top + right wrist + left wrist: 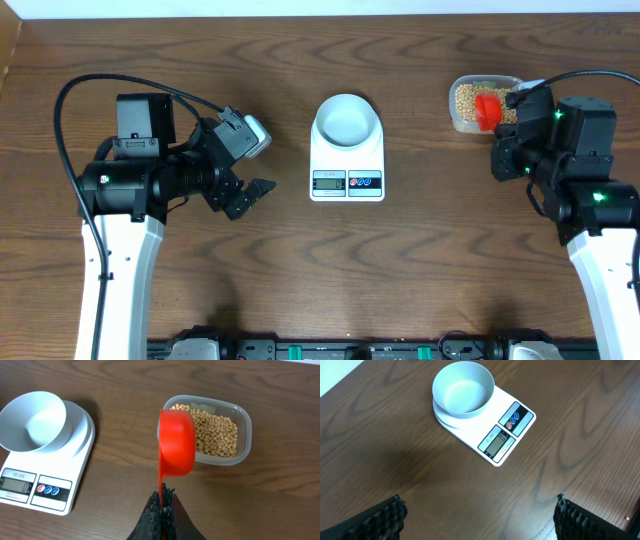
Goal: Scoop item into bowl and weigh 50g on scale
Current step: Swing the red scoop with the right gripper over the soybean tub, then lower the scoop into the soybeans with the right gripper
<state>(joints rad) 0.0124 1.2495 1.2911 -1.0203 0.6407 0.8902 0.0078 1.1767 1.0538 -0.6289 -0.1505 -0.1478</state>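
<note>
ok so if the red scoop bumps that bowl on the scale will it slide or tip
Likely slides rather than tips: the bowl looks empty, so probably light, resting loose on the smooth white scale. Its wide, low shape should resist tipping. It nearly covers the platform, so a shove might push it off.

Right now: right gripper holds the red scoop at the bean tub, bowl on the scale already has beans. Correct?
No. The bowl on the scale is empty, per the right wrist view. Right gripper does hold the red scoop at the bean tub.
</note>
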